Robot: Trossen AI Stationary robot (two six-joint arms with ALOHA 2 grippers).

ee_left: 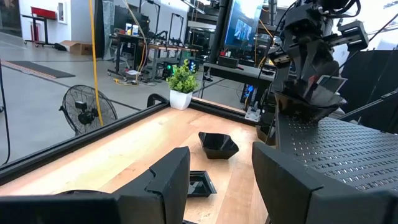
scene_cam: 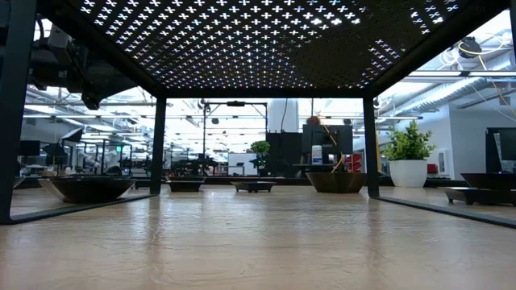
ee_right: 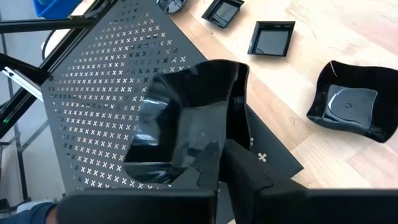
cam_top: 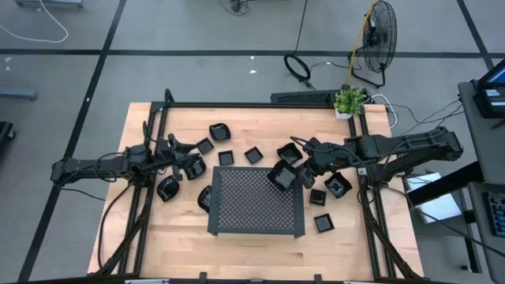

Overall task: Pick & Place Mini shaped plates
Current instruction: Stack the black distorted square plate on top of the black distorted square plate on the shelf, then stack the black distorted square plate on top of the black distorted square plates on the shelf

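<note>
Wooden table [cam_top: 158, 229] | my right gripper [ee_right: 217, 165] clamps a mini plate [ee_right: 186, 118], perforated tray [ee_right: 99, 112] directly beneath | left gripper [ee_left: 217, 180] apart, farther off

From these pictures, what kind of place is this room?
Probably a robotics lab or workshop: a wooden table stands on a taped floor, with a fan and cables beside it, and desks with a large screen behind.

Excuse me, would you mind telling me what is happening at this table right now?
The right gripper holds a small glossy black dish over the corner of the large dark perforated tray. The left gripper waits open at the tray's left. Other black dishes lie scattered on the wooden table.
</note>
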